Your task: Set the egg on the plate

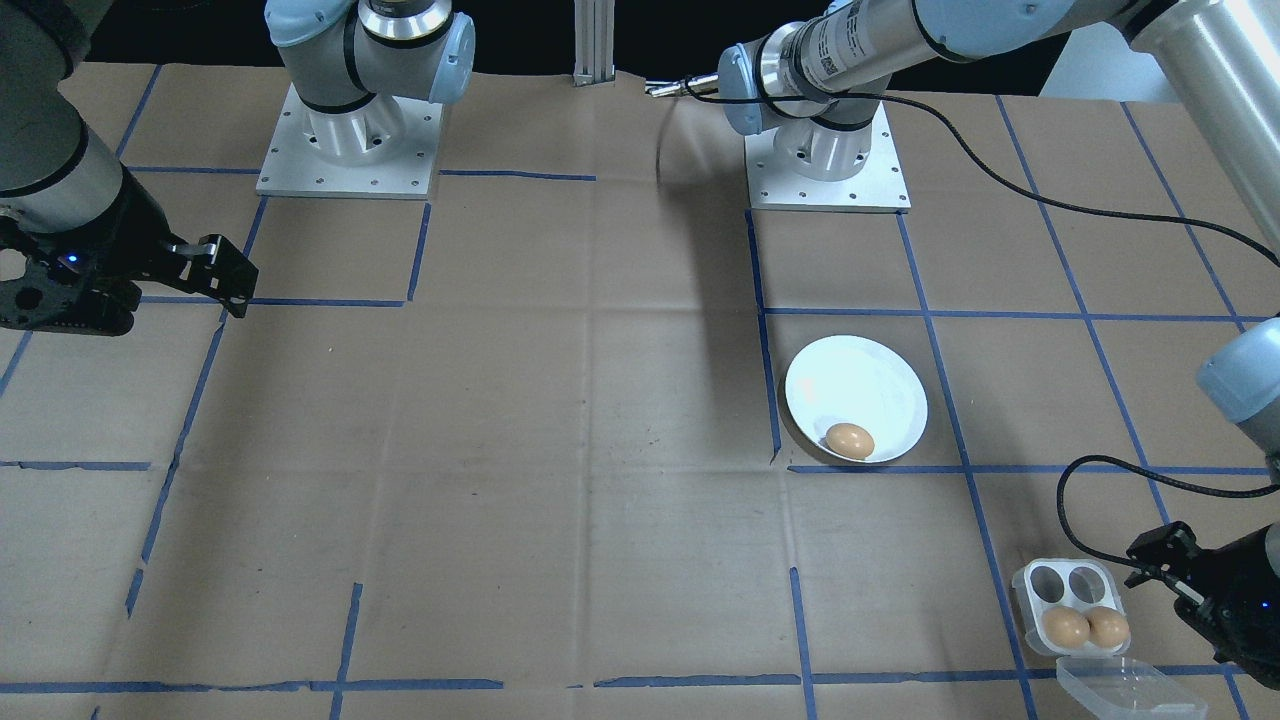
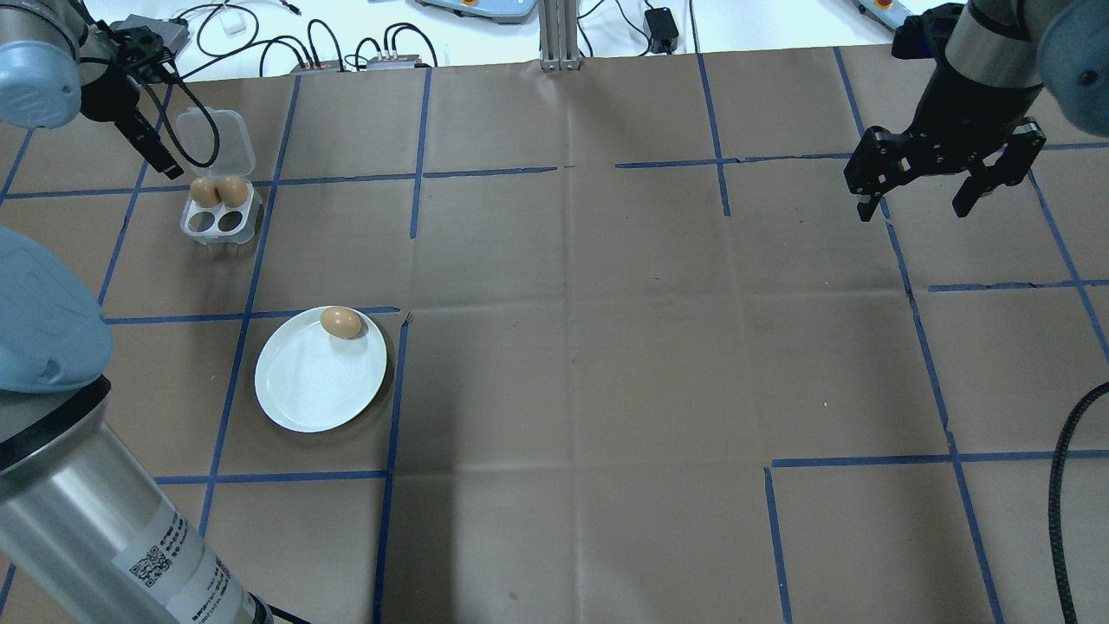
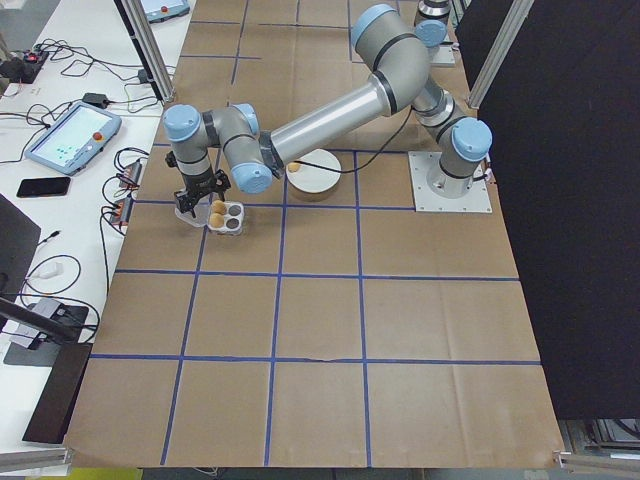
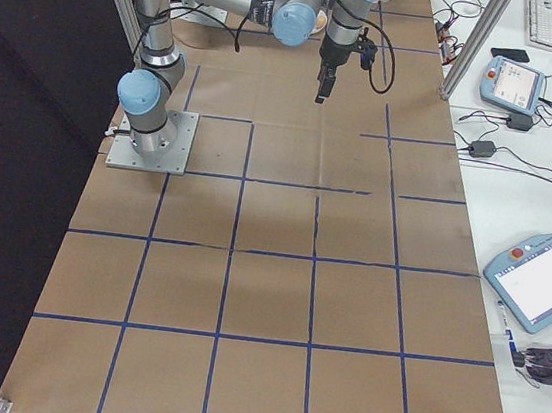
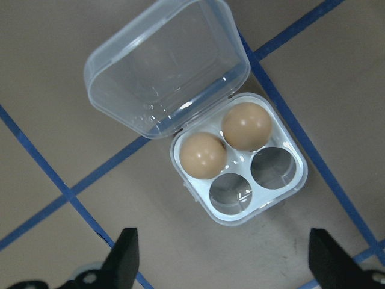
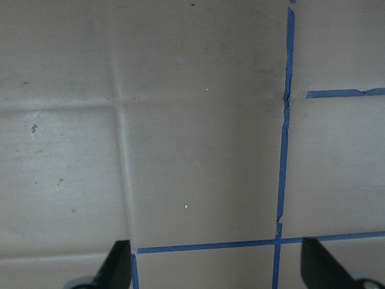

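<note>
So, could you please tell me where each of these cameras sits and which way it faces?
Front-facing: across the table, facing the robot; both bases; plate holding an egg.
Overhead: behind the robot, looking down; right gripper open.
Exterior left: table's end; near left arm over the egg tray.
Exterior right: opposite end; near right arm.
Left wrist: looks down on tray, clear lid; left gripper open.
Right wrist: bare paper, fingers.
Front and overhead share plate and tray.

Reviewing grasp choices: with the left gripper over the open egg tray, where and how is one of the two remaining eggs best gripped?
Judging from the pose: grip an egg across its rounded upper half, coming straight down. Both eggs sit upright in the tray, tops exposed. The left gripper is open; the lid is folded back.
</note>
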`<action>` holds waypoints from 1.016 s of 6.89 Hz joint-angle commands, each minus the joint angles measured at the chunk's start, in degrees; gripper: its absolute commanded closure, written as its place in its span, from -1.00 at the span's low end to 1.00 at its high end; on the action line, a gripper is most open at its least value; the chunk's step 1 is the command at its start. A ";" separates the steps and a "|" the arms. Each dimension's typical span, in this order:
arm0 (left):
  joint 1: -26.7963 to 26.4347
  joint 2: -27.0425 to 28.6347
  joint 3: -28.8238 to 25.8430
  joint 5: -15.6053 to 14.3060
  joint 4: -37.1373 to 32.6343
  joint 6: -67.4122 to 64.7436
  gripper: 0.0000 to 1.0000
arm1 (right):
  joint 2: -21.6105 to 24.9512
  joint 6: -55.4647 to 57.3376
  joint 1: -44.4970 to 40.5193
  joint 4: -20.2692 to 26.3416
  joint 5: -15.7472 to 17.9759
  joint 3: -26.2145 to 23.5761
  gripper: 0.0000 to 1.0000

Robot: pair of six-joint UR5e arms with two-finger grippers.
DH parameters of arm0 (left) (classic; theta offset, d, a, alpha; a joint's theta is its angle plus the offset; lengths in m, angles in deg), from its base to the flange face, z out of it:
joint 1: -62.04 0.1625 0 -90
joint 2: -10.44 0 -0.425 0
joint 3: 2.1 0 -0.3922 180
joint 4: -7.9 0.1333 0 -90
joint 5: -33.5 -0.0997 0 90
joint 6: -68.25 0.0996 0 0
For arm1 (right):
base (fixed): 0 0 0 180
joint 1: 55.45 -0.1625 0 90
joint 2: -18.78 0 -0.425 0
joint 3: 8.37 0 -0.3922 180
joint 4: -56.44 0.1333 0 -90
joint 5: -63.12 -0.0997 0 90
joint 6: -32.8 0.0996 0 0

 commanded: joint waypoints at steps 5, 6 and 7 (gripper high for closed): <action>-0.23 3.69 0.80 0.24 0.28 1.54 -1.00 | 0.00 0.00 0.00 0.03 0.02 0.00 -1.00; -0.23 4.04 0.80 0.24 0.28 1.54 -1.00 | 0.00 0.00 0.00 0.03 0.02 0.00 -1.00; -0.23 4.65 0.71 0.32 0.28 1.62 -0.99 | 0.00 0.00 0.00 -0.06 0.02 0.00 -1.00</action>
